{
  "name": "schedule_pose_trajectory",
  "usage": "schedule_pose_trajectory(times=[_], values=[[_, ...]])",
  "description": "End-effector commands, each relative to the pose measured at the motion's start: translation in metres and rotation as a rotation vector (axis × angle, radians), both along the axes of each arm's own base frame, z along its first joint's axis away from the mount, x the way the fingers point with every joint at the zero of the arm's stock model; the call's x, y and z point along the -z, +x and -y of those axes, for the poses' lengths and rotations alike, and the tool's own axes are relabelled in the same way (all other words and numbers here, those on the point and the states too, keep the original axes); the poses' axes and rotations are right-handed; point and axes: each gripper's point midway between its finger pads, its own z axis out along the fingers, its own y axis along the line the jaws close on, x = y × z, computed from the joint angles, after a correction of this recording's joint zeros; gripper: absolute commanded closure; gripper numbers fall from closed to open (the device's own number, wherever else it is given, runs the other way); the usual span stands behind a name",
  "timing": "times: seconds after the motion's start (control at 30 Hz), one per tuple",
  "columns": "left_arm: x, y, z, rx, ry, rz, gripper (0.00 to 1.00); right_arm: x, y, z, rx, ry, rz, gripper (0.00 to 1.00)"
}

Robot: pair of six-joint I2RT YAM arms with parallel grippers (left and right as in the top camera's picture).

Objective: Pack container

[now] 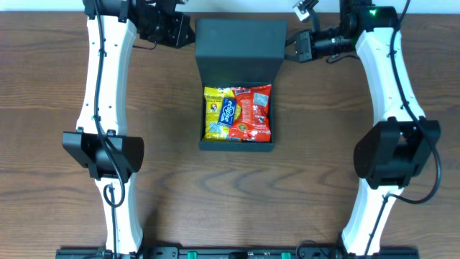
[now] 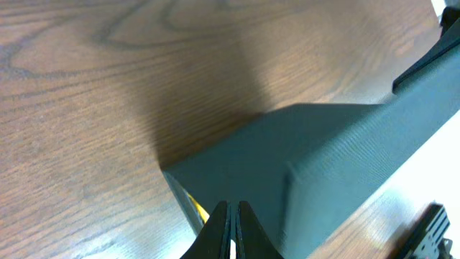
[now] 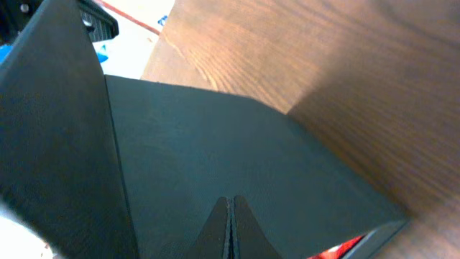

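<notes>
The dark teal container [image 1: 237, 147] sits at the table's middle back, its hinged flap lid [image 1: 241, 50] raised and standing behind the open box. Inside lie a yellow snack packet [image 1: 219, 114] and a red snack packet [image 1: 251, 111]. My left gripper [image 1: 190, 32] is shut at the lid's left edge; in the left wrist view its tips [image 2: 230, 208] lie against the lid [image 2: 323, 158], with a sliver of the yellow packet [image 2: 195, 208] below. My right gripper [image 1: 291, 49] is shut at the lid's right edge; its tips [image 3: 230, 205] rest on the lid [image 3: 237, 144], with the red packet [image 3: 338, 250] just visible.
The wooden table [image 1: 65, 86] lies bare around the box. Both arm bases [image 1: 100, 151] [image 1: 392, 151] stand left and right of it. The table's back edge runs just behind the lid.
</notes>
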Motion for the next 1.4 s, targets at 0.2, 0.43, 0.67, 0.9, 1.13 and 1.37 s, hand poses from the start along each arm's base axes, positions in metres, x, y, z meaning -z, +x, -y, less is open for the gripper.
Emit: schedule_pose_trajectory(times=[0.2,0.43,0.67,0.9,1.13,1.37], values=[[-0.018,-0.012,-0.003,0.036,0.033,0.053,0.94,-0.01,-0.014,0.012,-0.026,-0.084,0.062,0.98],[-0.018,-0.011,-0.004,0.034,0.036,0.053,0.94,-0.008,-0.012,0.015,-0.019,-0.108,0.066,0.98],[-0.013,-0.008,-0.012,-0.016,0.08,0.039,0.94,-0.002,-0.008,0.021,0.001,-0.154,0.067,0.98],[-0.041,-0.015,-0.016,-0.035,0.087,0.114,0.94,-0.034,0.012,0.019,0.023,-0.145,0.262,0.98],[-0.094,-0.049,-0.049,-0.118,0.21,0.236,0.94,-0.063,0.003,0.065,0.167,-0.464,0.371,0.98],[-0.117,-0.093,-0.055,-0.1,0.22,0.292,0.94,-0.132,-0.047,0.116,0.282,-0.57,0.509,0.98]])
